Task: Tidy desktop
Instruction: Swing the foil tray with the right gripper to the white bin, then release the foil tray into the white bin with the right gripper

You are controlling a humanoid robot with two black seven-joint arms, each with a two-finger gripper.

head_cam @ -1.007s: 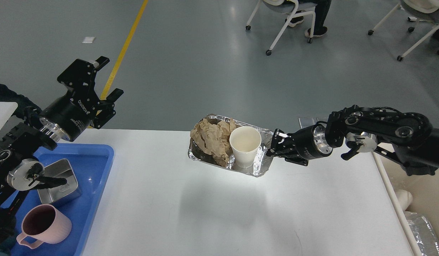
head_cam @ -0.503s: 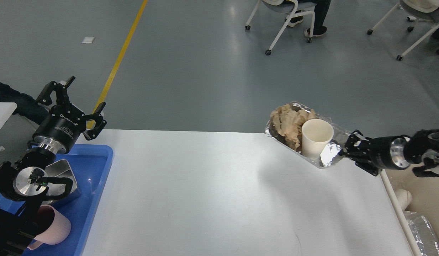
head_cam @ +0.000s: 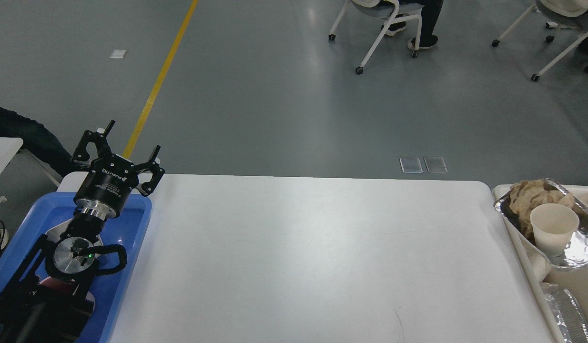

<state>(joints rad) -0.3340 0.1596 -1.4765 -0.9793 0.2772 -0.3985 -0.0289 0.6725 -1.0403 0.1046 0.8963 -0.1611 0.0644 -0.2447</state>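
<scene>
The white desktop (head_cam: 313, 257) fills the middle of the head view and has nothing lying on its main area. My left gripper (head_cam: 135, 136) is open and empty, pointing away above the desktop's far left corner, over the blue tray (head_cam: 132, 224). A foil tray (head_cam: 501, 204) holding crumpled brown paper (head_cam: 532, 195) and a white paper cup (head_cam: 553, 226) is off the desktop's right edge, over the cream bin (head_cam: 537, 286). My right gripper is almost entirely out of view; it still holds the foil tray.
My left arm hides most of the blue tray's contents. More crumpled foil (head_cam: 568, 309) lies in the cream bin. Beyond the desktop is grey floor with a yellow line (head_cam: 160, 81) and wheeled chairs (head_cam: 384, 28).
The foil tray with paper and cup has been carried right, off the desktop to above the bin, and my right arm has almost entirely left the view. My left gripper has lowered toward the blue tray.
</scene>
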